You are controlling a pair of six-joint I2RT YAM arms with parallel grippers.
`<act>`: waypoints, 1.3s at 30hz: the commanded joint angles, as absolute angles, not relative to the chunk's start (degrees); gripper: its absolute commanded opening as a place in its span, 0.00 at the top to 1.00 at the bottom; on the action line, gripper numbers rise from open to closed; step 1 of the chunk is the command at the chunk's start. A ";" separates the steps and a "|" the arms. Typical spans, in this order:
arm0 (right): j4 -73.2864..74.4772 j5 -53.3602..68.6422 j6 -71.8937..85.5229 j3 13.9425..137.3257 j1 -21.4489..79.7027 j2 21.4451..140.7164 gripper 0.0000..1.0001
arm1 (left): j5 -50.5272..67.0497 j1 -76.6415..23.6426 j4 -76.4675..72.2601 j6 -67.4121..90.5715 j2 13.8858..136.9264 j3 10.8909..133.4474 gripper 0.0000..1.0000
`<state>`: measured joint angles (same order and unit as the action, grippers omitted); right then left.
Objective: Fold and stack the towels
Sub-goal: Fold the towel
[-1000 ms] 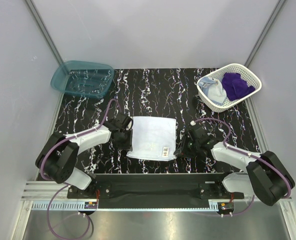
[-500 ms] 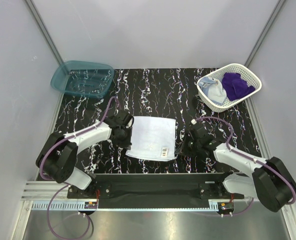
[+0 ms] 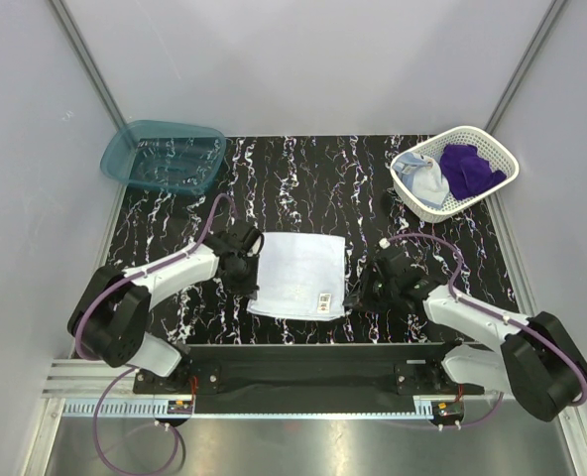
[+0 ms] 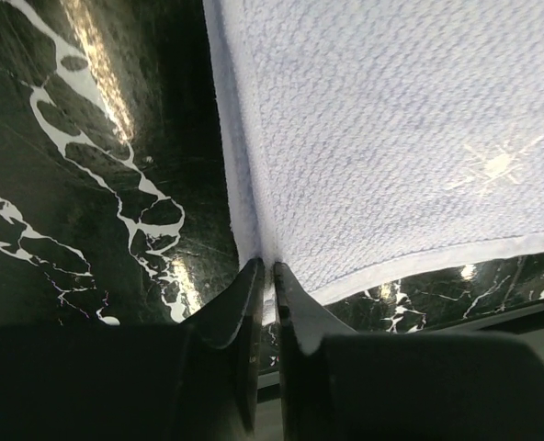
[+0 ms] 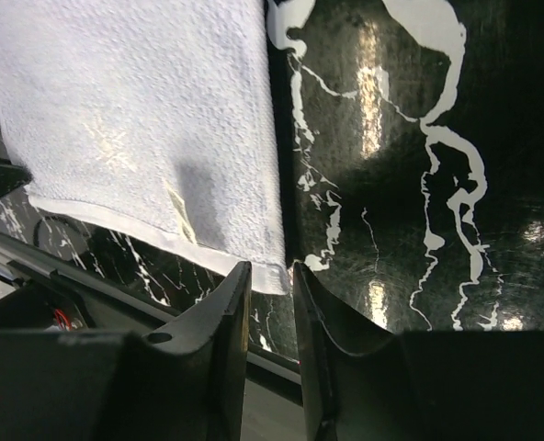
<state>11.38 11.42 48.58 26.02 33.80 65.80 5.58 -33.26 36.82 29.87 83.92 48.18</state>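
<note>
Operator: Where is the cloth, and what have the grippers got?

Observer: The white towel (image 3: pixel 298 276) lies spread flat on the black marbled table (image 3: pixel 303 178), between the two arms. Its sewn label (image 3: pixel 324 297) sits by the near right corner. The left gripper (image 4: pixel 267 273) is at the near left corner with its jaws almost together. The hem runs in between them, so I read it as pinched on that corner. The right gripper (image 5: pixel 270 268) is at the near right corner. Its jaws stand a narrow way apart with the corner just at their mouth, and I see nothing clamped.

Operator: How will it handle?

Observer: Light and limp, I judge. The weave is a nubby terry, so it should not slide off the pads. It has no stiffness, though, so whatever is lifted will sag in the middle, and one corner raised alone would drag the rest askew. Both near corners ought to be taken right at the hem, where the cloth looks thicker, and carried evenly toward the far edge.

Operator: Any risk?

Observer: The fingers work low against a hard top, so a shallow bite may catch only the fuzz and let go. The right side wants a firm hold first.

Operator: And the others?

Observer: The light blue towel (image 3: pixel 427 183) and the purple towel (image 3: pixel 469 167) are heaped in the white mesh basket (image 3: pixel 502 154) at the far right, well apart from this one.
</note>
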 commanded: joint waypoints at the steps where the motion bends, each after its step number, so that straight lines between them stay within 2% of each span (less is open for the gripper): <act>1: 8.44 10.37 49.83 25.31 35.07 67.84 0.68 | 5.80 -33.40 34.81 30.15 84.29 46.76 0.84; 2: 8.00 10.20 50.27 25.05 35.33 68.20 0.68 | 5.80 -33.40 34.72 30.15 84.20 46.67 0.76; 3: 7.30 10.02 50.36 24.96 35.59 68.55 0.68 | 5.80 -33.40 34.37 30.32 84.11 46.58 0.75; 13: 3.52 8.88 51.85 24.52 38.32 73.21 0.71 | 6.50 -33.31 32.08 31.03 85.25 44.30 0.74; 15: 3.95 8.44 51.68 24.52 38.50 72.95 0.73 | 6.59 -33.31 31.82 31.03 85.34 44.03 0.77; 16: 4.04 8.35 51.77 24.61 38.58 72.60 0.75 | 6.59 -33.40 31.64 31.11 85.43 44.03 0.85; 18: 5.18 7.83 51.59 24.87 38.58 71.99 0.79 | 6.68 -33.40 31.64 31.29 85.34 44.12 0.91; 19: 5.71 7.56 51.50 25.31 38.67 71.29 0.84 | 6.59 -33.40 31.81 31.29 85.17 44.47 1.00; 23: 8.43 6.94 50.19 27.07 38.67 69.17 1.00 | 6.77 -33.40 33.22 31.46 84.38 46.23 1.00; 31: 10.90 8.79 49.92 30.32 38.67 66.71 1.00 | 3.25 -33.31 40.69 31.12 81.92 51.41 1.00; 39: 6.42 11.25 52.91 26.38 39.11 68.73 1.00 | 2.20 -33.31 40.69 30.68 82.26 47.47 1.00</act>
<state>8.88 10.70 51.42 28.32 38.26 68.23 3.86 -33.26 40.25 31.35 82.59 49.01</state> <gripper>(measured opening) 0.019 0.009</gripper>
